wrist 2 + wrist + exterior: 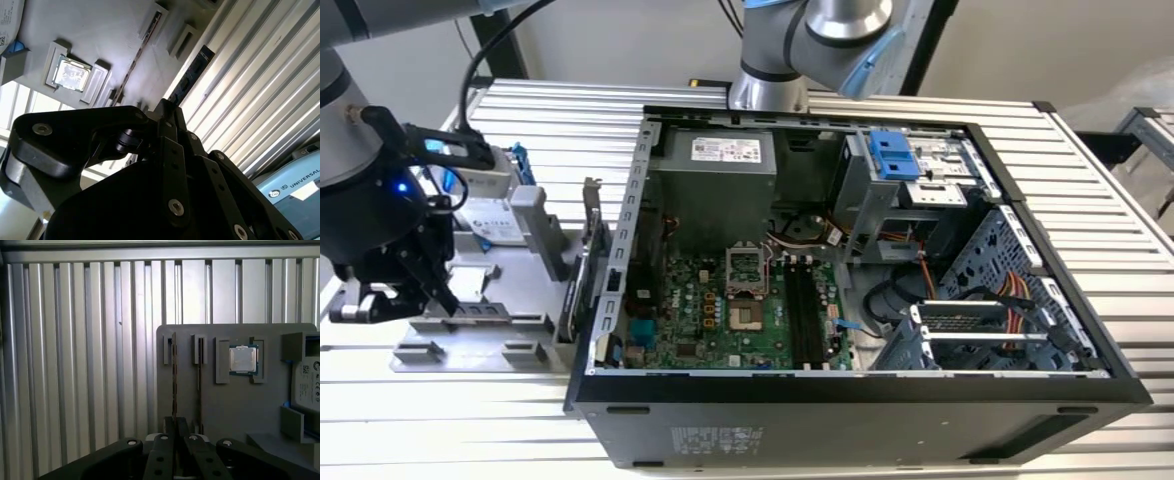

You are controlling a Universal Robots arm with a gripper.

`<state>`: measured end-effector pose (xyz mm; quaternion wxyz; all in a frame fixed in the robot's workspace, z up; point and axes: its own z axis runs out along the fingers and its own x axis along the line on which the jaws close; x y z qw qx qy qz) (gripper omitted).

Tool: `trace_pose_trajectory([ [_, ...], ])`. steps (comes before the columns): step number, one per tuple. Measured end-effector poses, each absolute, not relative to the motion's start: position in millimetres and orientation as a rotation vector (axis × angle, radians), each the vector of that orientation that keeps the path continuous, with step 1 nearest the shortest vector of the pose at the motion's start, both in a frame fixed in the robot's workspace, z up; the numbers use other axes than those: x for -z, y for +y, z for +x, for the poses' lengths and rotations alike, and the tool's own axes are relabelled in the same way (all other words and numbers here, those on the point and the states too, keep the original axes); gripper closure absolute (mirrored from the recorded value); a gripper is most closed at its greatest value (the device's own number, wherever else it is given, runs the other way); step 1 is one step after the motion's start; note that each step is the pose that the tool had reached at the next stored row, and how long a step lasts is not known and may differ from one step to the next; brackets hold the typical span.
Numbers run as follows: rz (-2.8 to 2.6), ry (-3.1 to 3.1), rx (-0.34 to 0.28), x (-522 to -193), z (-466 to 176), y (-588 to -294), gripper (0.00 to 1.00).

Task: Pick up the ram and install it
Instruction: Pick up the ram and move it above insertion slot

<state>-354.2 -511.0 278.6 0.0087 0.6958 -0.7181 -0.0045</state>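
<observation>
The ram (pixel 173 375) is a thin dark stick standing on edge at the outer side of the grey parts tray (pixel 225 405). My gripper (pixel 174 422) is shut on its near end, with both black fingers pressed against its faces. In the second wrist view the ram (pixel 192 75) runs out from the gripper (pixel 167 107) along the tray's edge. I cannot tell whether it is still seated in its slot. In the exterior view my gripper (pixel 438 295) hangs low over the tray (pixel 467 330), on the exterior view's left of the open computer case (pixel 854 390).
A second stick (pixel 200 375) stands in the neighbouring tray slot, a processor chip (pixel 243 360) lies in its holder, and a hard drive (pixel 307 385) sits beyond. The case's black memory slots (pixel 803 320) lie mid-motherboard. A second arm's base (pixel 767 90) stands behind the case.
</observation>
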Motion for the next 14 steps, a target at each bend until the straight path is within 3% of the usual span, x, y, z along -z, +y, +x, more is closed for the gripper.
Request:
trace_pose_trajectory([
  [14,2.174,-2.244,0.014,-286.3,-354.2,-511.0,1.0],
])
